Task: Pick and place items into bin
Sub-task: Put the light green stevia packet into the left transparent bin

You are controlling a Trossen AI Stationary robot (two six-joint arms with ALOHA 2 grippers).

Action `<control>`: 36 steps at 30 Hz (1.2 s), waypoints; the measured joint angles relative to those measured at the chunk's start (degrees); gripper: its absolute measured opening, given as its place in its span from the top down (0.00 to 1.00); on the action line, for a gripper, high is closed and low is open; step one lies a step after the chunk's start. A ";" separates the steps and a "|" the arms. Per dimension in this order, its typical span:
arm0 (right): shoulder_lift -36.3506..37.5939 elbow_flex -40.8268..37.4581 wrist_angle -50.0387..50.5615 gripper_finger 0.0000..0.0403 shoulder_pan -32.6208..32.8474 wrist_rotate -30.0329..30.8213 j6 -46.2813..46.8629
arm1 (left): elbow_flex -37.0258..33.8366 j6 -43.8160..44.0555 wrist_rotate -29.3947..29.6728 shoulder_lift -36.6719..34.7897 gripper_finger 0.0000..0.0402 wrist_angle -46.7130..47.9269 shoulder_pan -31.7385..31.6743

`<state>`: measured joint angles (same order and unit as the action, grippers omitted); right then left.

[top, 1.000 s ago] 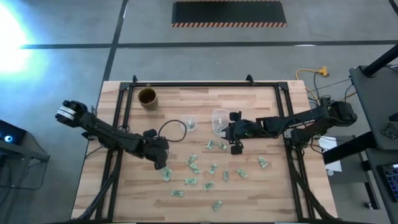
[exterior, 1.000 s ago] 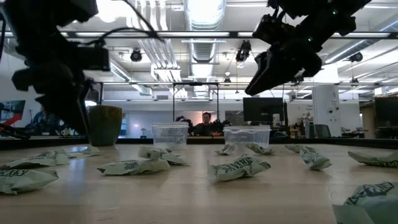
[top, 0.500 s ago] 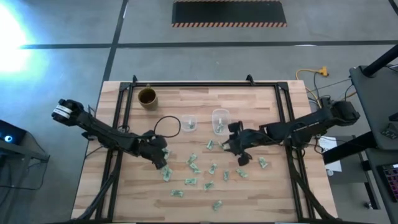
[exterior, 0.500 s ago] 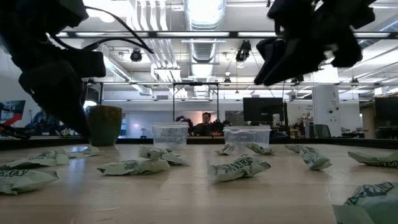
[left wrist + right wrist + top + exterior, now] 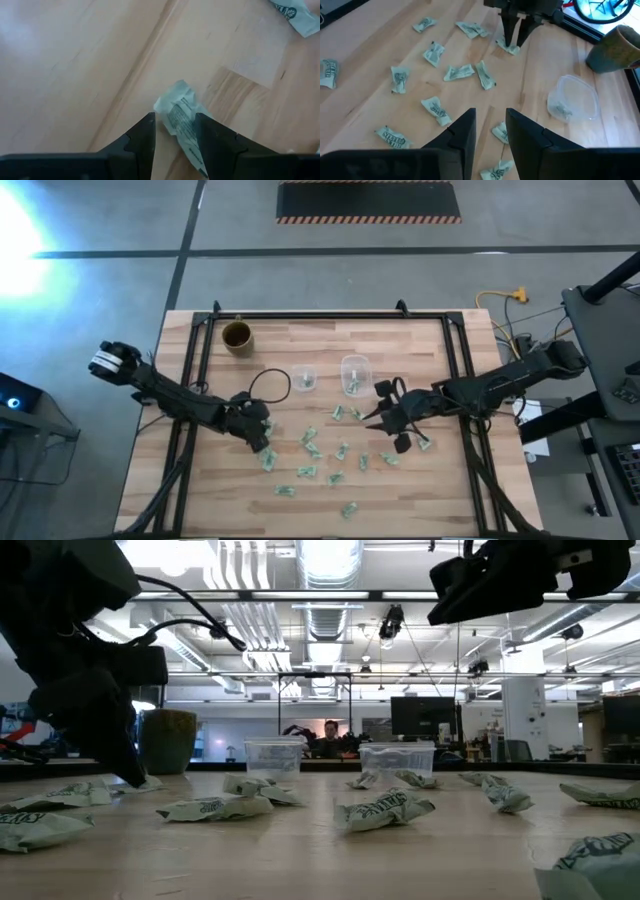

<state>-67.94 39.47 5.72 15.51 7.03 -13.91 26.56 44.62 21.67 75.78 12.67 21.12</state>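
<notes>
Several small green-and-white wrapper pieces (image 5: 322, 448) lie scattered on the wooden table. My left gripper (image 5: 260, 438) is low at the left end of the scatter. It is open and points down, its fingers (image 5: 146, 131) on either side of one piece (image 5: 180, 107) that lies flat on the wood. The right wrist view shows this left gripper (image 5: 516, 40) farther off, over that piece (image 5: 509, 48). My right gripper (image 5: 490, 120) hangs open and empty above the right part of the scatter (image 5: 388, 420), high in the low view (image 5: 480, 585). My left gripper comes at the piece from above with one finger on each side of it. The piece lies on the table, and one end runs under a finger (image 5: 212, 137). I cannot tell whether the fingers touch it.
Two clear plastic tubs (image 5: 304, 379) (image 5: 353, 372) stand at the table's middle, toward the far side; each tub (image 5: 572, 97) has a piece inside. A brown round cup (image 5: 237, 336) stands at the far left. Black frame rails run along the table's sides.
My right gripper has moved away from above the right tub, toward the table's near and right edges, and has risen in the low view. My left gripper has come down closer to the table over its piece. The pieces have stayed where they were.
</notes>
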 joint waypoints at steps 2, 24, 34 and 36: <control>0.11 -0.30 -0.05 0.77 0.00 0.00 0.13 | 0.00 -0.29 -0.21 0.74 0.69 -2.05 0.00; 0.06 -0.82 0.00 0.82 -0.02 0.46 -0.22 | 0.04 -5.44 1.45 3.15 0.98 -5.14 0.04; 0.06 -0.82 0.00 0.84 -0.02 0.50 0.00 | 5.30 -18.30 11.32 0.99 1.00 -5.38 -0.14; 0.04 -0.82 0.00 0.84 -0.02 0.48 0.00 | 6.43 -21.25 15.41 0.95 1.00 -5.44 -0.66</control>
<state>-67.90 38.65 5.72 15.49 7.51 -13.91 32.99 23.36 37.09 76.73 7.23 20.46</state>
